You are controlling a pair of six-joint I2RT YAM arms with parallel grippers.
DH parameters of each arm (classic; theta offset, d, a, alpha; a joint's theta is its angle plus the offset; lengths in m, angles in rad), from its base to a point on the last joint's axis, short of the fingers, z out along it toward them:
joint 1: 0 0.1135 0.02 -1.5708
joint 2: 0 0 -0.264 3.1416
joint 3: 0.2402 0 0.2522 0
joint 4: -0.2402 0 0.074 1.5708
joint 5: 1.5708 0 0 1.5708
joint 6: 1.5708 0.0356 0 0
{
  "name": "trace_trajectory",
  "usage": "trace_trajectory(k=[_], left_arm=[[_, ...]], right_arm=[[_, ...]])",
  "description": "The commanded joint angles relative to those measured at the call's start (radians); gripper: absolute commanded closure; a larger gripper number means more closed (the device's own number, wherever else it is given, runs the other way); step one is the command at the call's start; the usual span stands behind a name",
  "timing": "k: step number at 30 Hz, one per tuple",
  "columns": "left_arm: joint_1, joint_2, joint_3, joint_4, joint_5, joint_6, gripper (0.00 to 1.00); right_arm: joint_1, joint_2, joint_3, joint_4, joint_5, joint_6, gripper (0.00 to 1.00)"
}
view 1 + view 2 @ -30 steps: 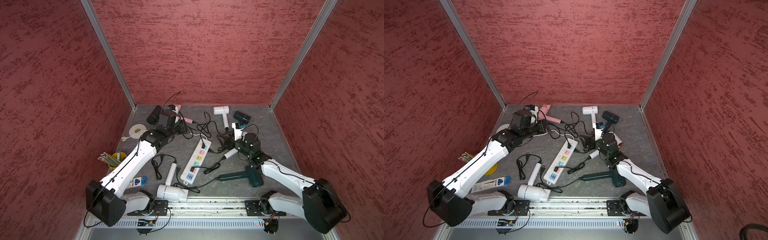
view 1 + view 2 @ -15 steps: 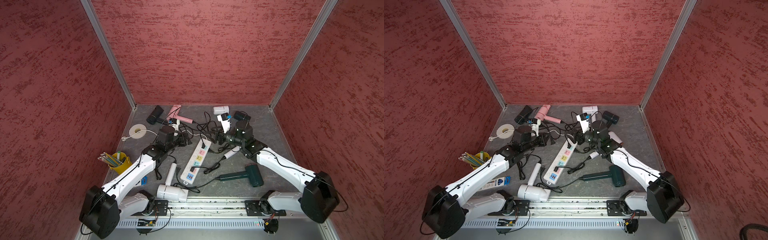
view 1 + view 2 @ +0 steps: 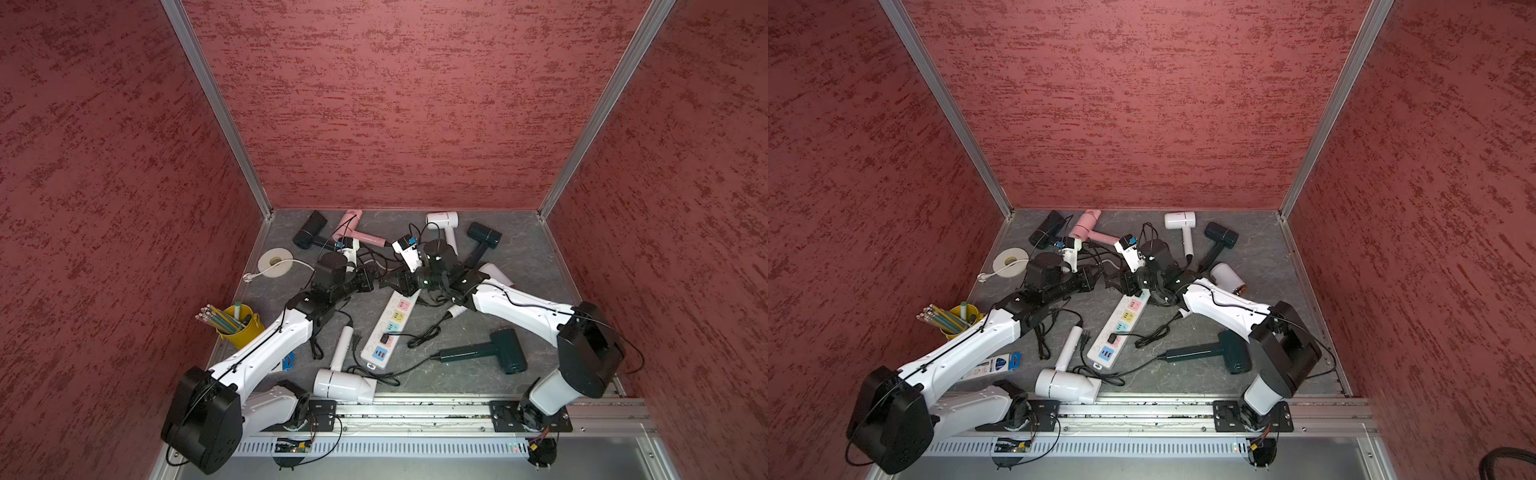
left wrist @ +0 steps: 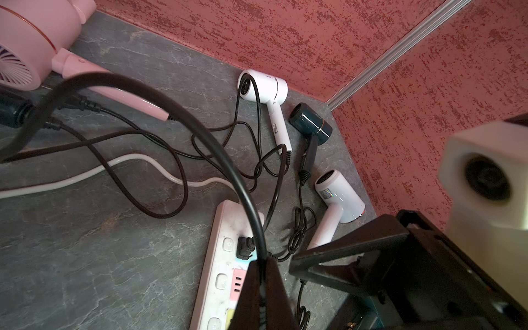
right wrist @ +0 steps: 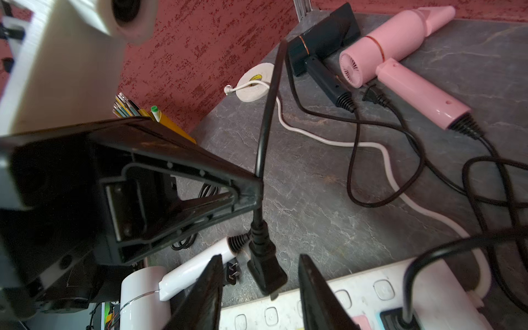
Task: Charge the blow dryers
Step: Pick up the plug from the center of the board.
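Several blow dryers lie on the grey table: pink (image 3: 359, 232), black (image 3: 309, 235), white (image 3: 446, 226) and navy (image 3: 484, 239) at the back, a dark green one (image 3: 494, 353) and a white one (image 3: 345, 374) in front. Another white one (image 3: 496, 274) is partly hidden by my right arm. My left gripper (image 3: 372, 282) (image 4: 261, 285) is shut on a black cord (image 4: 228, 160), whose plug (image 5: 265, 271) hangs below it. My right gripper (image 3: 395, 284) (image 5: 261, 283) faces it, open, one finger on each side of the plug without touching. Both hover over the far end of the power strip (image 3: 388, 328).
One black plug (image 3: 386, 340) sits in the strip, and the strip's white cable (image 4: 137, 160) runs left across tangled black cords. A yellow pencil cup (image 3: 239, 328), a tape roll (image 3: 274, 262) and a blue packet (image 3: 289, 361) lie along the left side. Red walls close in three sides.
My left arm came down a little with the cord. My right arm swung left to meet it, and its jaws have narrowed around the plug.
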Motion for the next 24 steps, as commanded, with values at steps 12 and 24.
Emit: trace_trajectory(k=[12, 24], left_arm=[[0.003, -0.012, -0.008, 0.051, 0.054, -0.005, 1.00], [0.002, 0.007, -0.009, 0.064, 0.083, -0.007, 0.62]], right_arm=[[0.009, 0.073, 0.085, -0.049, -0.078, -0.024, 0.68], [0.008, 0.074, 0.081, -0.026, -0.051, 0.000, 1.00]])
